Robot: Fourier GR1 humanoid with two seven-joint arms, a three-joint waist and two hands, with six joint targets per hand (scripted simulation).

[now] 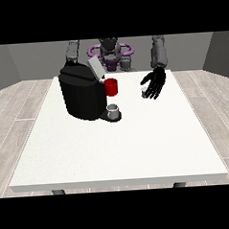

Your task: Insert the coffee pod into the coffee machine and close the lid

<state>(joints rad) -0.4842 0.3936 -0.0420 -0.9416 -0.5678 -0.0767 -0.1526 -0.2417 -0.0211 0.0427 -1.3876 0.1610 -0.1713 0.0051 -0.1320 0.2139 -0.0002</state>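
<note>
1 small grey coffee pod (143,92) sits right of centre, just beside the spread fingers of the hand at the view's right (154,83). It looks light, rigid; pinch its sides. The black coffee machine (81,93) stands lid-open.

1 machine (81,94), 2 cups (111,87)

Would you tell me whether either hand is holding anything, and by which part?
The hand at the view's right hangs by a small pod; it is not holding it. The other hand is hidden.
</note>
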